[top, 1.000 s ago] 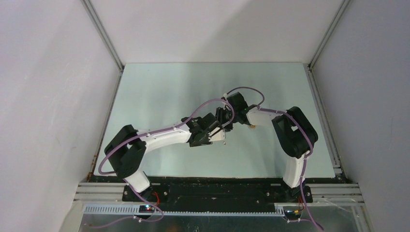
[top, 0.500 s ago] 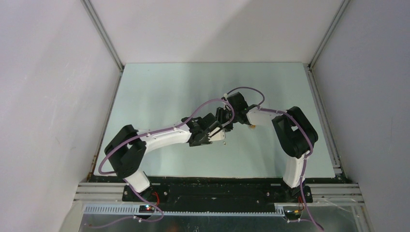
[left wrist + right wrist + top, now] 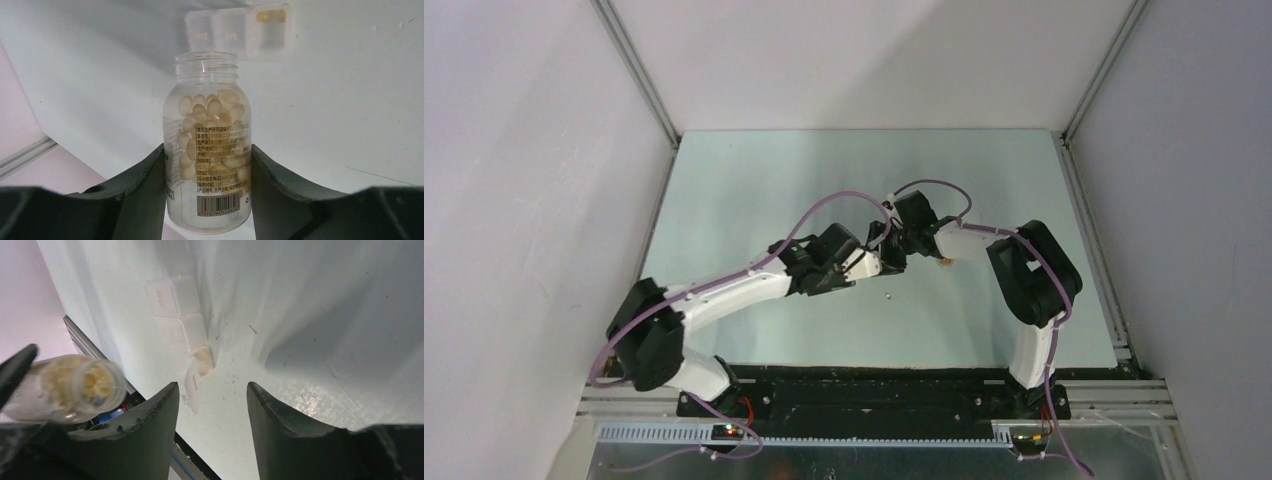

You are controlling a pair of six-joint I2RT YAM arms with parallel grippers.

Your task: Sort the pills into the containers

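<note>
My left gripper (image 3: pixel 207 150) is shut on a clear, uncapped bottle (image 3: pixel 207 105) half full of pale yellowish pills (image 3: pixel 210 107). The bottle lies tilted, its mouth toward the containers (image 3: pixel 237 30), a white translucent pill box of three joined compartments. An orange pill (image 3: pixel 270 16) shows in its right compartment. In the right wrist view the box (image 3: pixel 175 315) lies on the table with one lid open over a few pills (image 3: pixel 202 359). My right gripper (image 3: pixel 211 385) hangs open above it, holding nothing. The bottle (image 3: pixel 75 387) is at its left. From above, both grippers (image 3: pixel 864 262) (image 3: pixel 902 245) meet mid-table.
A small pale speck (image 3: pixel 887 295) lies on the pale green table (image 3: pixel 754 190) just in front of the grippers. White walls enclose the table on three sides. A metal rail (image 3: pixel 874 385) runs along the near edge by the arm bases.
My left arm has risen a little, carrying the bottle up. The right gripper's fingers have spread wider; its arm has stayed put.
</note>
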